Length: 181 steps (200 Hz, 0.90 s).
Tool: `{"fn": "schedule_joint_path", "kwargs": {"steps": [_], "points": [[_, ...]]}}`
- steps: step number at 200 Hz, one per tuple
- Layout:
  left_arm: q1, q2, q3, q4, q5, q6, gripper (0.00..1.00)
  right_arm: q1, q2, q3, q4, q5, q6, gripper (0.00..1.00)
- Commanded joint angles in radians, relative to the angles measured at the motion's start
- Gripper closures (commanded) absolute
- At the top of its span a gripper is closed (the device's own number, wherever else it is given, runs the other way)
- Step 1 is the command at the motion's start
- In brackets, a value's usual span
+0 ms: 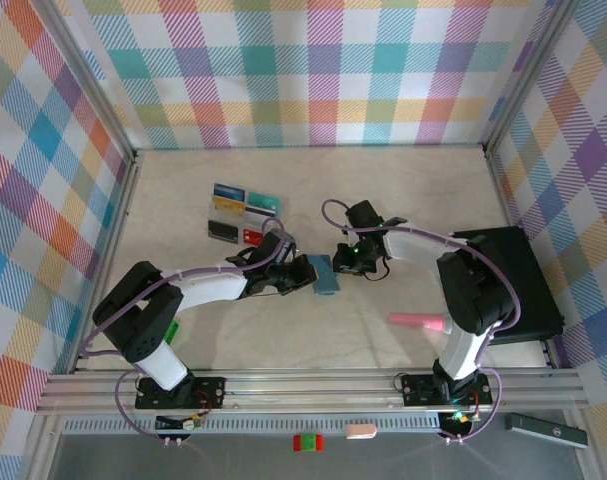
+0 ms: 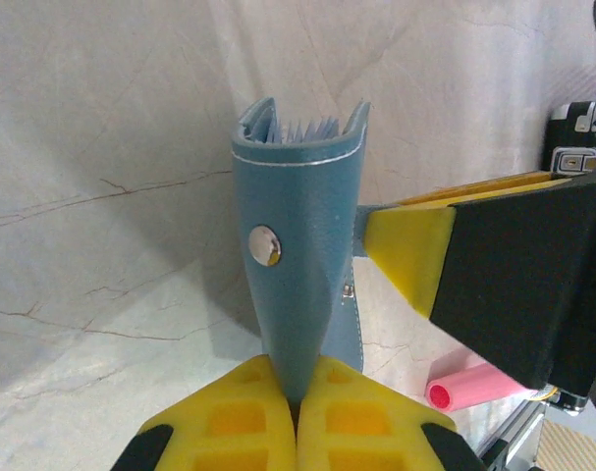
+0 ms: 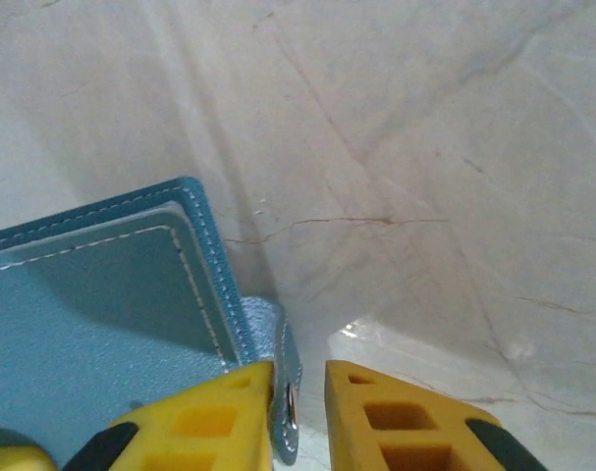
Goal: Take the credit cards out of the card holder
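Teal-blue card holder (image 2: 298, 255) stands upright, its lower edge clamped tight in the closed left pincer (image 2: 296, 392), directly above the yellow fingertips. A silver snap stud (image 2: 266, 245) faces the left wrist camera. The right pincer (image 3: 298, 378) sits just beside the holder. Its jaws stand a little apart with the holder's side tab (image 3: 283, 373) between them. The tab lies against one finger, with a slim gap to the other, so it does not look pinched yet.

The step in hand seems to be opening the holder: one pincer steadies it while the other takes the tab. The next move likely calls for closing on the tab, then pulling it away from the left pincer to spread the covers.

Several credit cards (image 1: 243, 215) lie grouped on the table, beyond the left pincer and close beside it. A pink object (image 2: 469, 386) lies near the right pincer; what it is stays unclear.

Clear sleeve edges show at the holder's top, but whether any cards remain inside cannot be made out. The right wrist view shows the tab's lower end.
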<state>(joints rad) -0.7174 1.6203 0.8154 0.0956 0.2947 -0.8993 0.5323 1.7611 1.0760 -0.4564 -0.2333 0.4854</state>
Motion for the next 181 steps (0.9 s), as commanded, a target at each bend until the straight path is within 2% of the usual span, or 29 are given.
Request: {"fn": "schedule_joint_path", "kwargs": {"steps": [1, 43, 49, 67, 100, 147, 175, 181], "points": [[0.006, 0.002, 0.023, -0.021, -0.011, 0.018, 1.00, 0.003, 0.032, 0.027, 0.004, -0.052, -0.012, 0.79], [0.008, 0.004, 0.023, -0.037, -0.026, 0.007, 1.00, 0.003, 0.035, 0.029, -0.002, -0.006, -0.012, 0.85], [0.006, 0.004, 0.023, -0.040, -0.029, 0.005, 0.98, 0.003, 0.033, 0.029, -0.004, 0.007, -0.012, 0.87], [0.007, 0.001, 0.024, -0.055, -0.047, 0.003, 0.85, 0.003, 0.023, 0.026, -0.008, 0.031, -0.014, 0.90], [0.008, -0.029, 0.027, -0.134, -0.121, 0.009, 0.55, 0.003, -0.024, 0.019, -0.013, 0.048, -0.041, 0.96], [0.018, -0.159, 0.040, -0.310, -0.299, 0.056, 0.23, 0.004, -0.156, 0.004, -0.048, 0.042, -0.111, 0.97], [0.020, -0.259, 0.034, -0.425, -0.473, 0.061, 0.00, 0.003, -0.200, 0.020, -0.078, 0.031, -0.139, 0.97], [0.021, -0.280, 0.031, -0.440, -0.506, 0.062, 0.00, 0.003, -0.204, 0.024, -0.080, 0.028, -0.140, 0.97]]}}
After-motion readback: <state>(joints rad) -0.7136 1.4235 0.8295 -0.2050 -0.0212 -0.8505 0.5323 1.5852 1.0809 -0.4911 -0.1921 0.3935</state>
